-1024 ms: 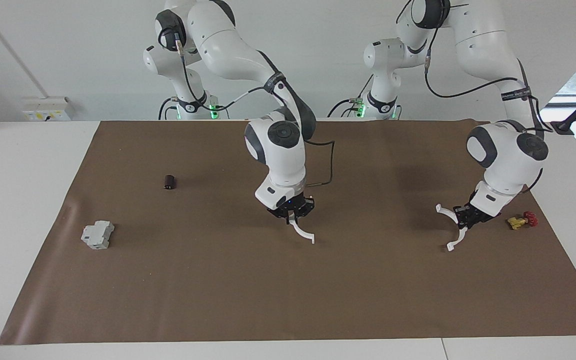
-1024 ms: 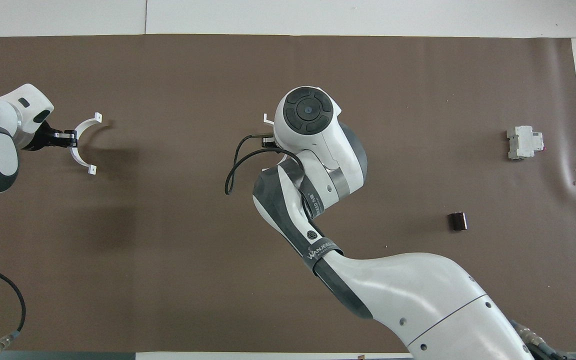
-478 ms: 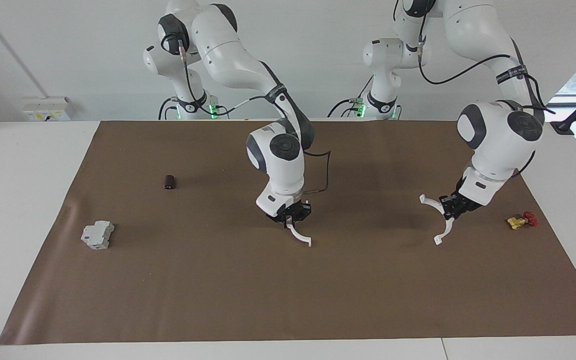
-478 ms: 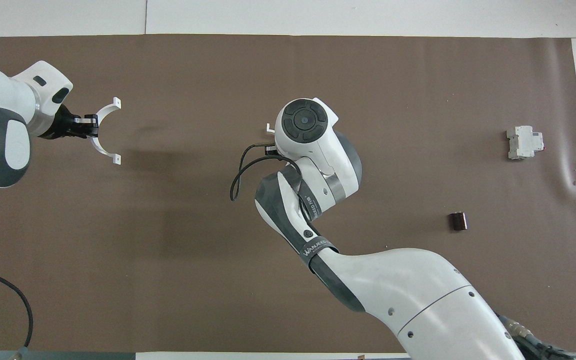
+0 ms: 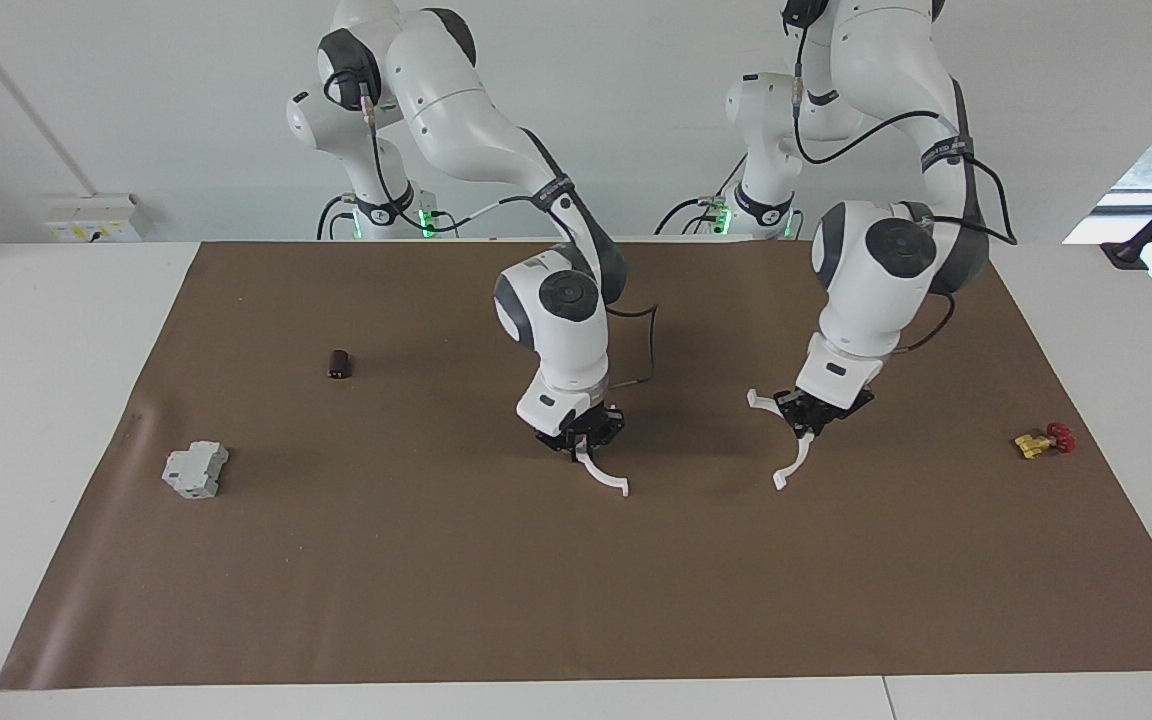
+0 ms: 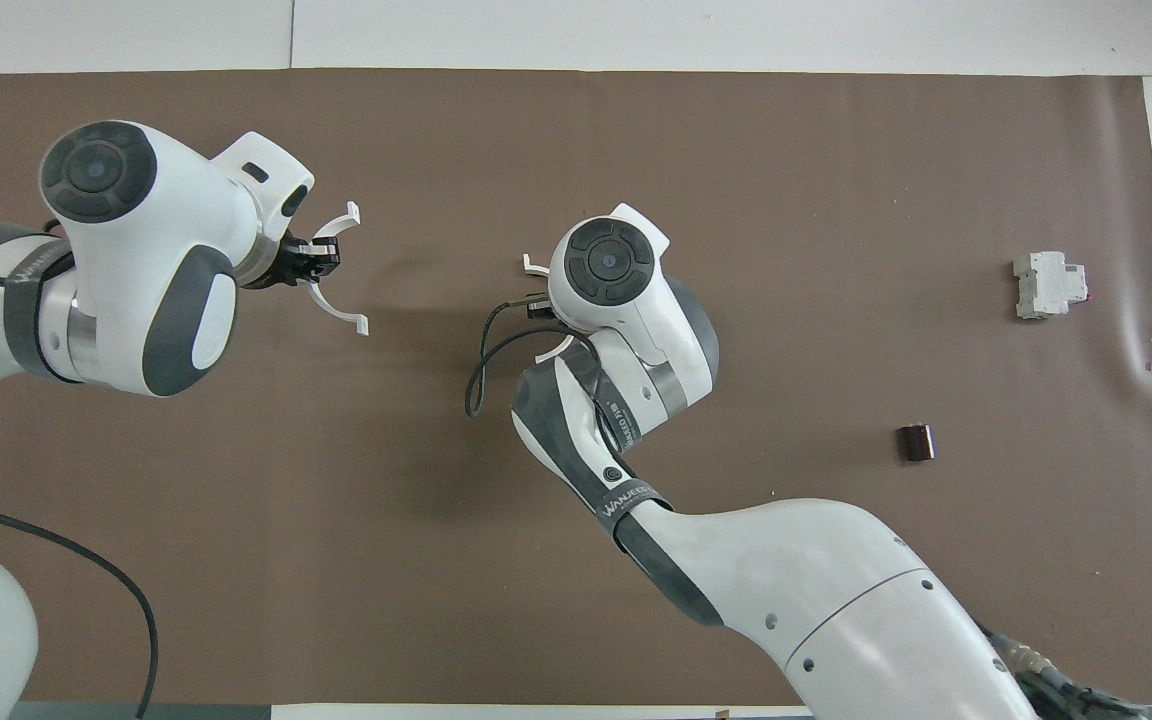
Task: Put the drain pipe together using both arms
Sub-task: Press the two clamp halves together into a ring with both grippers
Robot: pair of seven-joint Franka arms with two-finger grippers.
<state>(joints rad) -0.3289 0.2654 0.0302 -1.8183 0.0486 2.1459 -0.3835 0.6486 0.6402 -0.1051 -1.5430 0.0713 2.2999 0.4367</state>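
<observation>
I hold one white half-ring in my right gripper, pinched shut, over the mat's middle. My left gripper clamps the other half-ring just toward the left arm's end from it, lifted and apart. If the tabs meet crooked, a thin half may twist or slip out.

I'm seeing two glossy white arms with dark grey joint bands, looping black cables, green base lights, black grippers.
</observation>
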